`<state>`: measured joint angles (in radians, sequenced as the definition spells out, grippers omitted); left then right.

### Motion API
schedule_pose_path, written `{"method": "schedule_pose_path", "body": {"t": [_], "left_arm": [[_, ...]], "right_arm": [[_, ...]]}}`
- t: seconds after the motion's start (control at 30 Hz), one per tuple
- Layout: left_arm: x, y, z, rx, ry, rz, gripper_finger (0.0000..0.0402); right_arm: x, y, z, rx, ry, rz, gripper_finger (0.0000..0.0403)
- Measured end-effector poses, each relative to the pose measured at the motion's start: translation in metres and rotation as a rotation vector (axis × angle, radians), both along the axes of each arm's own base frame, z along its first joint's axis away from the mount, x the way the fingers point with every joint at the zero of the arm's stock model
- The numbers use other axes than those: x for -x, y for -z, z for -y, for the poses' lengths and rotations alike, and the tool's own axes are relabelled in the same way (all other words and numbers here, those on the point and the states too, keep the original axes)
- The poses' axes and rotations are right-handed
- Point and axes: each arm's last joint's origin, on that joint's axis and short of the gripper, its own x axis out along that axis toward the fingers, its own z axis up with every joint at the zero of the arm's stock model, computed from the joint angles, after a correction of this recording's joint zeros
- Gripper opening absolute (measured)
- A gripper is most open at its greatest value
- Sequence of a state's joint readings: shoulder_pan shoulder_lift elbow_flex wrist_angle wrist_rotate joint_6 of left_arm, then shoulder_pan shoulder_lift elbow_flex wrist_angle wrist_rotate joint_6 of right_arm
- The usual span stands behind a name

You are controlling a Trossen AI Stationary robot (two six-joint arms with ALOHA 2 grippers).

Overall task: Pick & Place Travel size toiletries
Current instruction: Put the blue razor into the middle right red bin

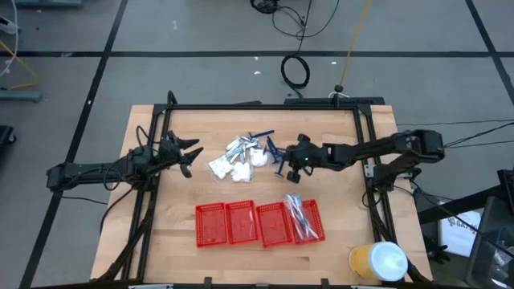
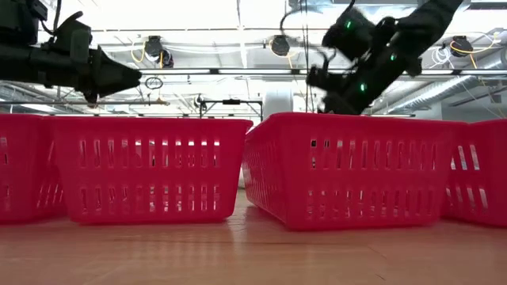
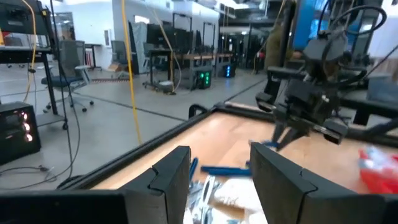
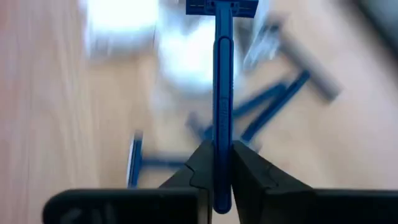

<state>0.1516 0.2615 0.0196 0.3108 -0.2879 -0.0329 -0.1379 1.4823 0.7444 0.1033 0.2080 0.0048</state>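
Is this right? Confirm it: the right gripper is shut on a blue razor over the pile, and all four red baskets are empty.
Not quite. The right gripper is shut on the blue razor, as the right wrist view shows. But the high view shows only three red baskets empty; the rightmost basket already holds a few items.

Toiletries pile (image 1: pixel 245 156) mid-table, behind four baskets (image 1: pixel 259 222) in a row; sticks (image 1: pixel 299 215) in the rightmost.

Right tool (image 4: pixel 216 171) is clamped shut above mid-table, while left tool (image 3: pixel 214 180) hovers with fingers parted.
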Motion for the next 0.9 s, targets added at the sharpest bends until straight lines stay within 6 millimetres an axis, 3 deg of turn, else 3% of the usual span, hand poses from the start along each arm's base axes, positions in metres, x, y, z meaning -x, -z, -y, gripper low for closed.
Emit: {"method": "schedule_pose_path", "body": {"t": [0.17, 0.3, 0.53, 0.63, 0.8, 0.9], "left_arm": [[-0.001, -0.004, 0.001, 0.043, 0.034, 0.066, 0.0166], [-0.004, -0.002, 0.002, 0.122, 0.085, 0.075, 0.0166], [-0.011, 0.004, 0.005, 0.254, 0.131, 0.058, 0.0166], [-0.016, 0.006, 0.006, 0.230, 0.143, 0.036, 0.0166], [-0.020, 0.010, 0.004, 0.152, 0.074, -0.023, 0.0166], [-0.021, 0.012, 0.002, 0.130, 0.015, -0.048, 0.0166]], "right_arm": [[-0.006, -0.034, -0.003, 0.047, -0.086, 0.288, 0.0023], [-0.013, -0.036, -0.011, 0.035, -0.226, 0.465, 0.0024], [-0.023, -0.019, -0.021, 0.004, -0.283, 0.472, 0.0024], [-0.024, -0.019, -0.035, -0.050, -0.421, 0.475, 0.0024], [-0.017, -0.024, -0.066, -0.281, -0.734, 0.463, 0.0023], [-0.013, -0.025, -0.081, -0.443, -0.830, 0.416, 0.0023]]}}
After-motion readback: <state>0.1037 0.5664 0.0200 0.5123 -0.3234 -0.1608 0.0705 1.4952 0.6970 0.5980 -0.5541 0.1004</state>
